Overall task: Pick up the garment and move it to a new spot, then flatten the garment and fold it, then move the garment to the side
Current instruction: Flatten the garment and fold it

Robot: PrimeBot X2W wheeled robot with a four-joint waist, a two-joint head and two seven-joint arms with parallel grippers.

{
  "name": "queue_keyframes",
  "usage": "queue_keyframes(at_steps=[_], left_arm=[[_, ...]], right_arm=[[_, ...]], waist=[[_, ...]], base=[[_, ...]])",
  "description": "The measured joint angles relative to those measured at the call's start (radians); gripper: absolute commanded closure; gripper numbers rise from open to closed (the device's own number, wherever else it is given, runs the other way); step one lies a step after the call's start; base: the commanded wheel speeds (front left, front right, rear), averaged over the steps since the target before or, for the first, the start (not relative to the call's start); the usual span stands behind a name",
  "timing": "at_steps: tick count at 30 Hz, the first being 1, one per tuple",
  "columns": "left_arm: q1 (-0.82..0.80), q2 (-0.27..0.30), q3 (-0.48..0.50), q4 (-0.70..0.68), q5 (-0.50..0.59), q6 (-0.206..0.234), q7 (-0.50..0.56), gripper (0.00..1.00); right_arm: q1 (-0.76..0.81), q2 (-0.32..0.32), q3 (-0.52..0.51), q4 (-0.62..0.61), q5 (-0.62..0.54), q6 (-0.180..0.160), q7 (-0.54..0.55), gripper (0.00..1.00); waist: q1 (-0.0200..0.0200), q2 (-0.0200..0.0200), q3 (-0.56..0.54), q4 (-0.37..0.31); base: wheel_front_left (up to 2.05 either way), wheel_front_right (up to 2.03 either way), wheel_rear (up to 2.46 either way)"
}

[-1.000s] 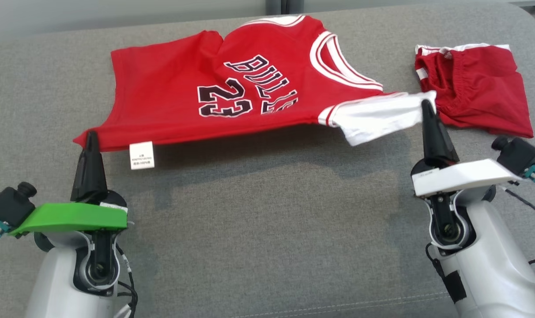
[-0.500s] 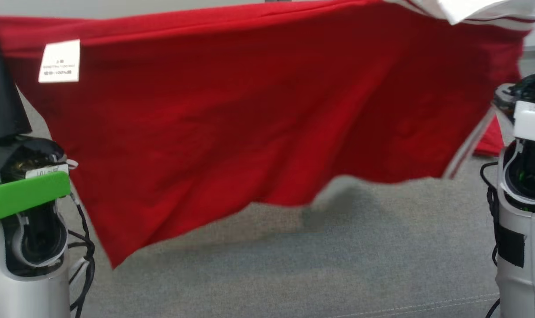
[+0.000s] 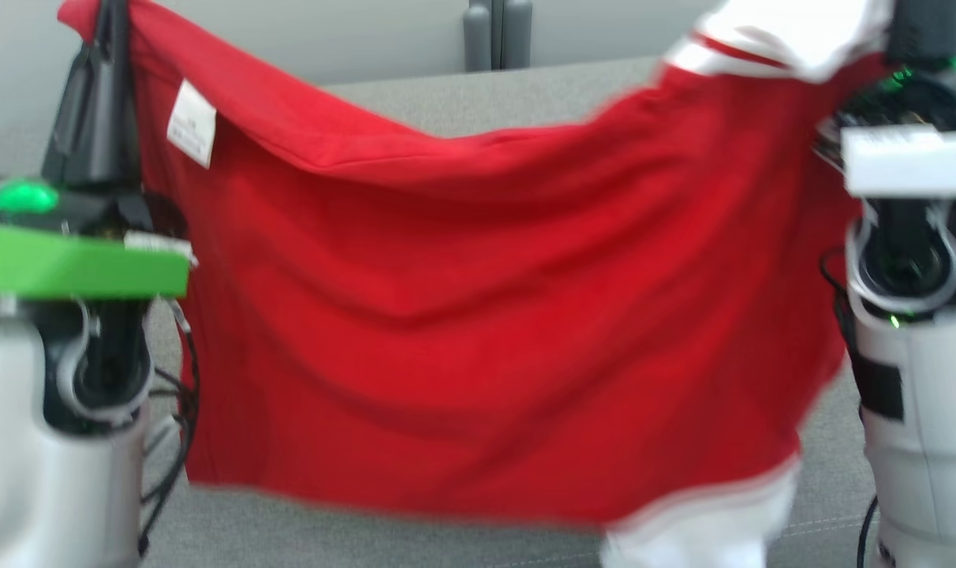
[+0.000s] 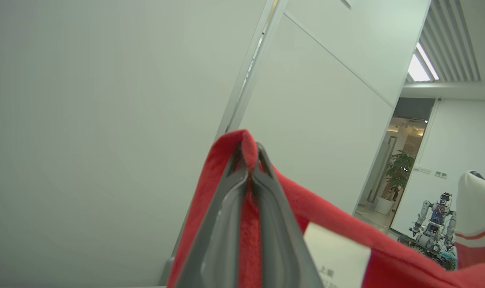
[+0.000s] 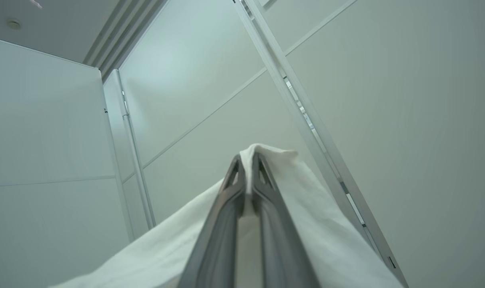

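The garment, a red jersey with white sleeves and a white tag, hangs in the air between my two grippers, its plain red back toward the head camera. My left gripper is shut on the red hem corner at the upper left; in the left wrist view the fingers pinch the red cloth. My right gripper is shut on the white sleeve; the right wrist stands at the head view's upper right, the sleeve beside it. A second white sleeve dangles at the bottom.
The grey upholstered surface lies behind and below the hanging cloth. A pale wall with a grey post rises behind it. In the left wrist view another robot stands far off by a doorway.
Both arms have lifted the jersey off the grey surface and raised it high. It now hangs spread in front of the camera, lower edge swinging free. The red shorts at right are now hidden.
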Motion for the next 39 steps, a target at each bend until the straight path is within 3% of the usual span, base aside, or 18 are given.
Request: queue_keyframes(at_steps=[4, 6, 8, 11, 15, 20, 24, 26, 27, 33, 39], left_arm=[[-0.160, 0.053, 0.036, 0.132, 0.057, 0.042, 0.039, 1.00], [-0.288, 0.072, 0.076, 0.141, 0.082, 0.067, 0.030, 1.00], [-0.423, 0.054, 0.081, 0.139, 0.074, 0.074, 0.016, 1.00], [-0.487, 0.015, 0.069, 0.148, 0.058, 0.075, 0.018, 1.00], [-0.381, 0.023, 0.049, 0.238, 0.050, 0.075, 0.046, 1.00], [-0.141, -0.003, 0.010, 0.356, 0.043, 0.075, 0.049, 1.00], [-0.016, -0.031, 0.014, 0.422, 0.042, 0.072, -0.005, 1.00], [0.004, -0.040, 0.016, 0.435, 0.040, 0.069, -0.021, 1.00], [0.033, -0.062, 0.014, 0.468, 0.020, 0.049, -0.045, 1.00], [0.075, -0.080, 0.051, 0.535, 0.003, 0.017, -0.139, 1.00], [0.106, -0.081, 0.074, 0.563, -0.003, -0.019, -0.181, 1.00]], right_arm=[[-0.222, -0.006, 0.053, 0.199, -0.083, -0.024, 0.054, 1.00], [-0.376, 0.001, 0.014, 0.212, -0.132, -0.056, 0.043, 1.00], [-0.507, -0.001, -0.039, 0.206, -0.133, -0.077, 0.012, 1.00], [-0.542, -0.017, -0.049, 0.224, -0.132, -0.079, 0.003, 1.00], [-0.426, -0.007, 0.011, 0.293, -0.112, -0.059, 0.018, 1.00], [-0.139, -0.002, 0.084, 0.373, -0.048, -0.025, 0.060, 1.00], [0.085, 0.014, 0.135, 0.443, -0.010, -0.013, 0.066, 1.00], [0.122, 0.015, 0.143, 0.454, -0.004, -0.007, 0.057, 1.00], [0.171, 0.018, 0.139, 0.464, 0.018, 0.000, 0.025, 1.00], [0.197, 0.018, 0.138, 0.444, 0.055, 0.019, -0.071, 1.00], [0.252, 0.018, 0.176, 0.436, 0.064, 0.021, -0.076, 1.00]], waist=[[0.0000, 0.0000, 0.047, 0.010], [0.0000, -0.0001, 0.065, 0.014], [0.0000, 0.0000, 0.080, 0.020], [0.0000, 0.0001, 0.093, 0.034], [0.0000, 0.0000, 0.118, 0.040], [0.0000, 0.0000, 0.157, 0.041], [0.0000, 0.0000, 0.193, 0.041], [0.0000, 0.0000, 0.201, 0.040], [0.0000, 0.0000, 0.214, 0.037], [0.0000, 0.0000, 0.208, 0.026], [0.0000, 0.0000, 0.169, 0.015]], base=[[0.00, 0.00, 0.00], [0.00, 0.00, 0.00], [0.00, 0.00, 0.00], [0.00, 0.00, 0.00], [0.00, 0.00, 0.00], [0.00, 0.00, 0.00], [0.00, 0.00, 0.00], [0.00, 0.00, 0.00], [0.00, 0.00, 0.00], [0.00, 0.00, 0.00], [0.00, 0.00, 0.00]])
